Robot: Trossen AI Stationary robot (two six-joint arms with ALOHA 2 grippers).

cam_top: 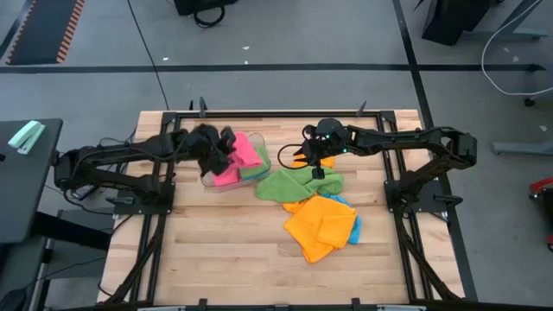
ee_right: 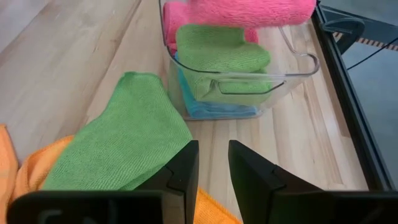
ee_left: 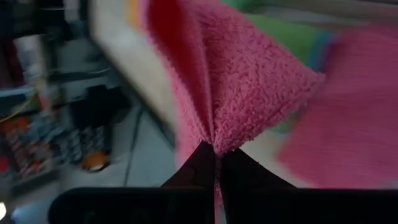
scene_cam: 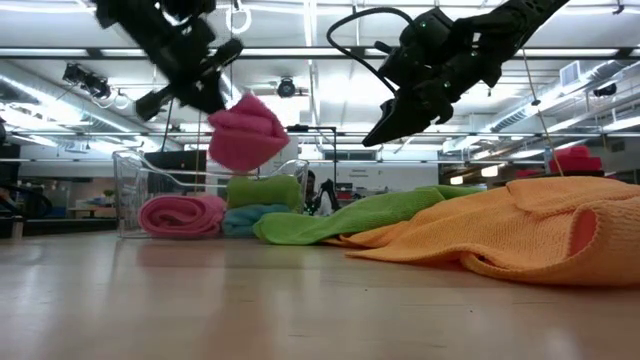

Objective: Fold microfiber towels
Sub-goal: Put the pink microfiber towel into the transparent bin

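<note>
The left gripper (cam_top: 226,149) is clenched on a folded pink towel (scene_cam: 246,131), hanging limp above the clear tub (ee_right: 298,74) at ten o'clock on the table; soft, light cloth, best pinched at a folded edge or corner. The right gripper (cam_top: 304,155) hovers with a narrow gap between its fingers, grasping nothing, over the loose green towel (cam_top: 289,185). I count three folded in the tub, pink, green, blue; loose at centre lie one green, at least one orange (cam_top: 321,223) and a blue beneath.

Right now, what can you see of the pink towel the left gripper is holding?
The pink towel is a fluffy microfiber cloth, bunched into a folded wad. The left gripper is shut on it, pinching it at a crease. It hangs in the air above the clear tub, touching nothing but the fingers.
</note>
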